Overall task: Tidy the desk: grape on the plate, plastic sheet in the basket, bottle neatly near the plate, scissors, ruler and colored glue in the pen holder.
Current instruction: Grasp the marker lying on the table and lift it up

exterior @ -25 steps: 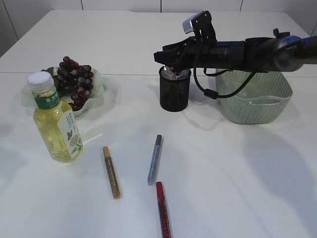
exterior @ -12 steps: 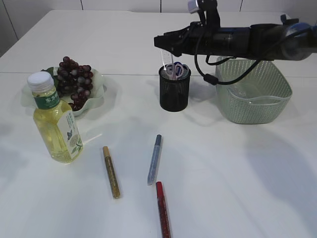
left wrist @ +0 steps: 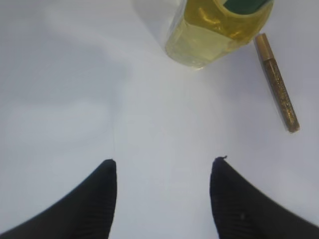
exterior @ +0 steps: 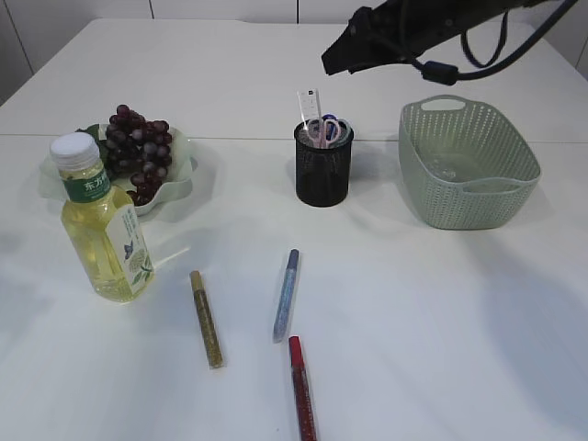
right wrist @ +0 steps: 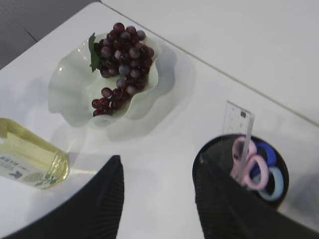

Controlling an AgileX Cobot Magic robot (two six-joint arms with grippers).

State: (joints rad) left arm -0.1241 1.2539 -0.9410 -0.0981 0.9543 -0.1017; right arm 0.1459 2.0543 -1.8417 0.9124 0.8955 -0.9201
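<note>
The right gripper (right wrist: 157,199) has risen clear of the pen holder (exterior: 322,170) and hangs released, grasping nothing. Scissors (exterior: 329,128) and ruler (exterior: 309,106) stand inside the holder. Three glue sticks remain on the bench (exterior: 441,312): gold (exterior: 207,319), blue (exterior: 287,295), red (exterior: 301,387). The left gripper (left wrist: 162,199) is released beside the bottle (exterior: 101,225). Grapes (exterior: 138,147) lie on the plate (exterior: 179,179).

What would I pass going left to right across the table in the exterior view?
Bottle → plate of grapes → gold glue pen → blue glue pen → pen holder → basket. The red glue pen overlaps the blue one's span, so it is left out.
</note>
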